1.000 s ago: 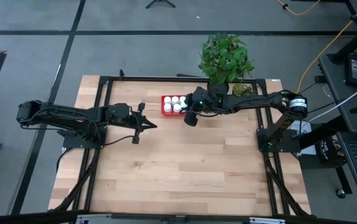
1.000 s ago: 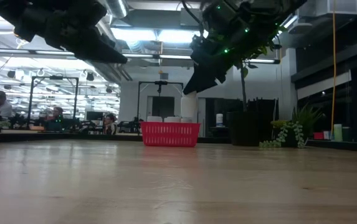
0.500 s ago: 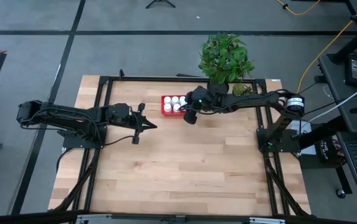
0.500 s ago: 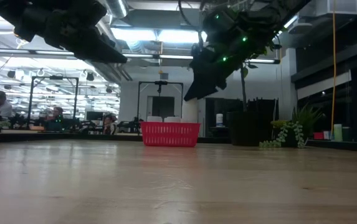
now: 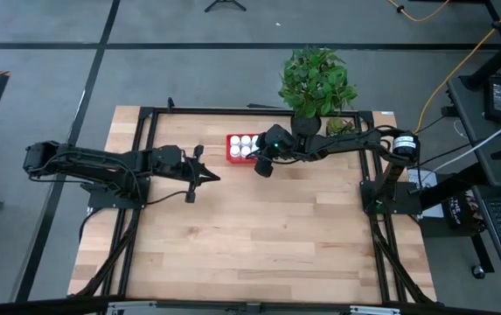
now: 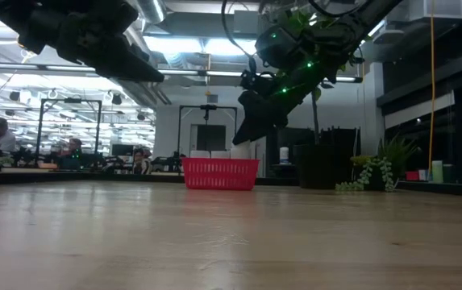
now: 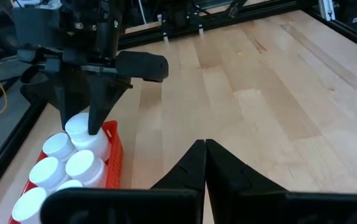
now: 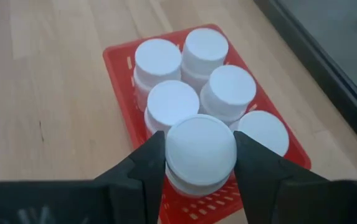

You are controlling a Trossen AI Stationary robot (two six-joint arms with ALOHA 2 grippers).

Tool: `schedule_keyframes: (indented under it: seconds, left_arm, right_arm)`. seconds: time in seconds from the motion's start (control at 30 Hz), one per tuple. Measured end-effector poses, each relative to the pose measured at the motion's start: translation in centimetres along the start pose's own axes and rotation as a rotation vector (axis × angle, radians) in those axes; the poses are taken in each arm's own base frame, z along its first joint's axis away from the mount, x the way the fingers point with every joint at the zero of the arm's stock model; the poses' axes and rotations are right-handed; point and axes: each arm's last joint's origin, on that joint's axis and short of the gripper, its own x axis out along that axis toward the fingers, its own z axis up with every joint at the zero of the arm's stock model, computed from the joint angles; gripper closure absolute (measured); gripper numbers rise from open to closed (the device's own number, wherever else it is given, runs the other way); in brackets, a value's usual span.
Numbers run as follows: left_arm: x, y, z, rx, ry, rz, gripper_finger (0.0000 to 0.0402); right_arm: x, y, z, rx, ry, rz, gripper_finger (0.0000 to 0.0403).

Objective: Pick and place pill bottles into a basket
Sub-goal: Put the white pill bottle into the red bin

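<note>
Pill bottles fill most of the red basket (image 8: 122,74): five white-capped ones (image 8: 228,90) stand inside it, packed close together, and a sixth bottle (image 8: 200,152) is pinched between the fingers (image 8: 144,168) of the right claw (image 5: 262,163), directly above the basket's one free corner. In the right wrist view the dark fingers press on both sides of that bottle's cap, and the other five lie just beyond and beside it. From the low view the basket (image 6: 220,173) sits on the wooden surface (image 6: 231,242) below the right claw (image 6: 251,129), which hangs tilted over the basket's right end with a white bottle (image 6: 241,149) at its tip. A potted plant (image 5: 316,83) stands just behind the right arm. The left claw (image 5: 205,174) waits well to the side of the basket, above bare surface (image 5: 259,236), its fingers (image 7: 194,165) pressed together with nothing between them
</note>
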Motion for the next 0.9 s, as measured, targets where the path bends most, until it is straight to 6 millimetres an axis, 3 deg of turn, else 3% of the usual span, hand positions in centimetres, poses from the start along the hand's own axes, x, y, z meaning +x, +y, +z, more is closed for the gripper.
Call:
schedule_keyframes:
  seconds: [0.9]
  left_arm:
    - [0.01, -0.01, -0.05, -0.001, 0.005, -0.002, 0.0398]
  right_arm:
    - [0.96, 0.16, -0.63, 0.045, 0.021, 0.002, 0.0248]
